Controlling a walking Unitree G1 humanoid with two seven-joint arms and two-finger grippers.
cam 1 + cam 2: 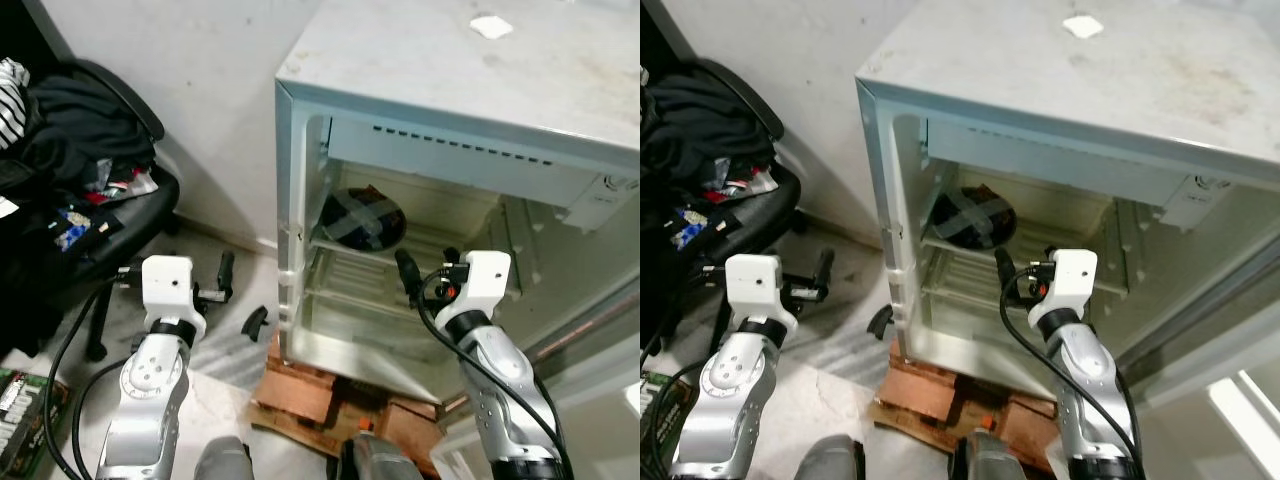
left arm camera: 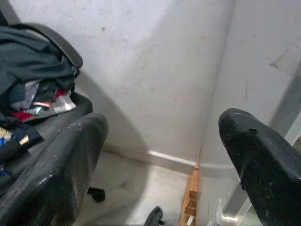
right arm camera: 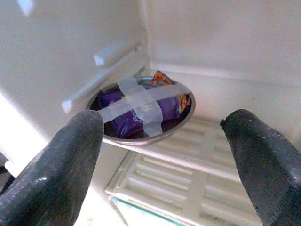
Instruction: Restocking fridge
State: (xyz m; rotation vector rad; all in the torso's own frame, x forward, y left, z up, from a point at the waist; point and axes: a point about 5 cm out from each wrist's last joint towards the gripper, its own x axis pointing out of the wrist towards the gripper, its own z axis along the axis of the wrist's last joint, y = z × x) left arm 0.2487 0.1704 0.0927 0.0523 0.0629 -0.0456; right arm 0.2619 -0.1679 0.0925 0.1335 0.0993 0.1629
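Steel bowl [image 3: 141, 113], taped over purple snack packets, sits on the fridge [image 1: 420, 90] upper shelf. My right pincer [image 3: 160, 155] hangs released before it. Rigid, light, slippery: I judge the rim the best hold.

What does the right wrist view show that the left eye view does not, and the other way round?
The right wrist view adds a purple packet lying inside the bowl. The left eye view adds the chair heaped with clothes, wooden blocks under the fridge, and the open left pincer beside it. Shared: the taped bowl on the fridge's upper shelf, with the open right pincer before it.
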